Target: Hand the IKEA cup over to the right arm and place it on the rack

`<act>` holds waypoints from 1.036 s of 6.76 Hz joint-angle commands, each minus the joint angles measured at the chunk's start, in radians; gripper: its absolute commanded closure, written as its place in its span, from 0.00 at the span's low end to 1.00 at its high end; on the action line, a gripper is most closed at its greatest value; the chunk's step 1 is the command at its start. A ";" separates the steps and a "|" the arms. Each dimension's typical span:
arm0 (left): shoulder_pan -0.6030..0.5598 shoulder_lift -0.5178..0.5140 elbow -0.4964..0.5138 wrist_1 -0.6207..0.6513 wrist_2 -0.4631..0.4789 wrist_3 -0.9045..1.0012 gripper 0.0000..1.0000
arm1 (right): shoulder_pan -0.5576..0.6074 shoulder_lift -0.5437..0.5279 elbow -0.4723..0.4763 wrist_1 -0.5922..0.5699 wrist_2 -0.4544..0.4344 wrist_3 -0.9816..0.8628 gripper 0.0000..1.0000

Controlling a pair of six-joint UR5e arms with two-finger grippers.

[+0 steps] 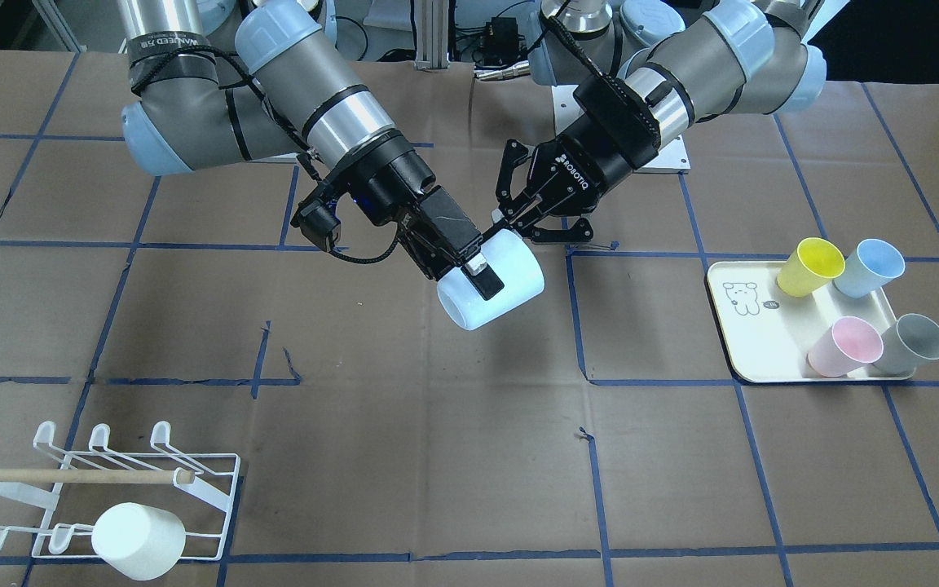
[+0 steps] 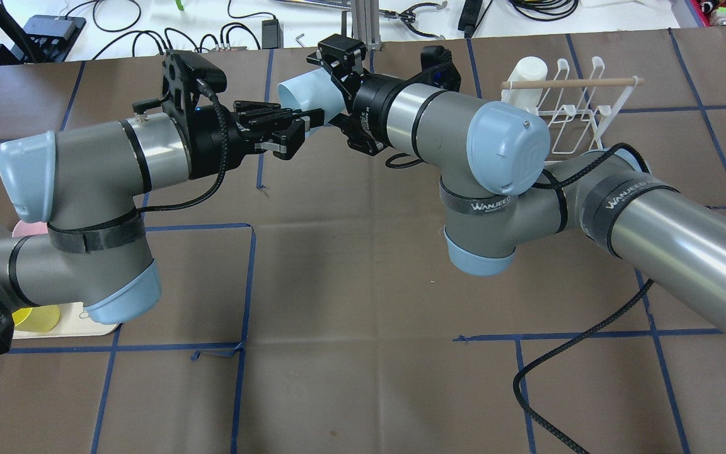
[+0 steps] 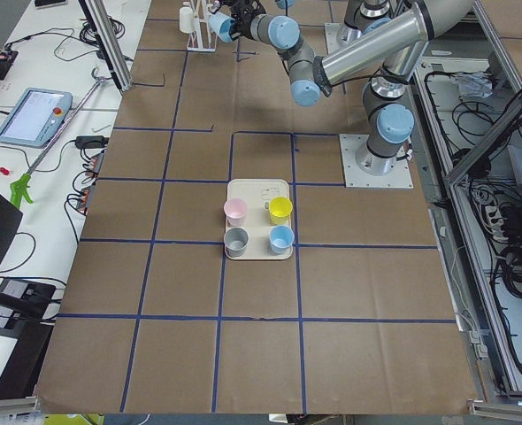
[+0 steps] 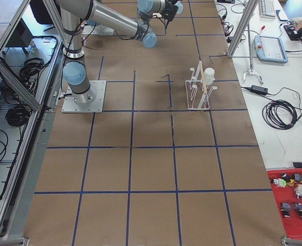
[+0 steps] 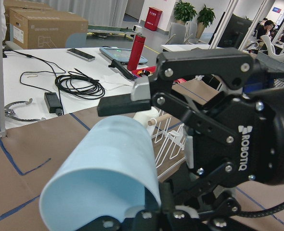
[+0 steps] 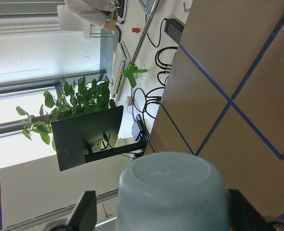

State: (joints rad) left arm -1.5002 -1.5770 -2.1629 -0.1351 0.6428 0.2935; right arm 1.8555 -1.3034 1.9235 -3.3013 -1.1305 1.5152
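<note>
The IKEA cup is light blue and lies on its side in the air above the table's middle. My right gripper is shut across its body, and the finger with the white block lies on top. My left gripper is pinched on the cup's rim at the open end. The overhead view shows the cup between the left gripper and the right gripper. In the right wrist view the cup's closed base sits between the fingers. The white wire rack stands at the table's near left corner.
A white cup hangs on the rack's front prong. A cream tray on the left arm's side holds yellow, blue, pink and grey cups. A black cable loops on the table by the right arm.
</note>
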 commanded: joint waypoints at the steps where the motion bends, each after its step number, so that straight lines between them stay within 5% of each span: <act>1: 0.000 0.000 0.000 0.000 0.000 -0.004 1.00 | 0.002 0.004 -0.001 0.000 0.003 0.003 0.22; 3: 0.000 0.000 0.002 0.002 0.001 -0.004 1.00 | 0.002 0.004 0.000 0.000 0.008 0.005 0.49; 4: 0.000 0.002 0.005 0.002 0.005 -0.004 0.75 | 0.002 0.004 0.000 0.002 0.008 0.005 0.56; 6: 0.000 0.000 0.006 0.000 0.003 -0.089 0.01 | 0.001 0.004 0.000 0.002 0.009 0.005 0.61; 7: 0.000 0.006 0.006 0.014 0.005 -0.129 0.01 | 0.002 0.004 0.000 0.002 0.009 0.003 0.61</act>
State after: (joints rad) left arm -1.5003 -1.5752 -2.1572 -0.1310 0.6465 0.2111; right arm 1.8572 -1.2993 1.9236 -3.2996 -1.1219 1.5199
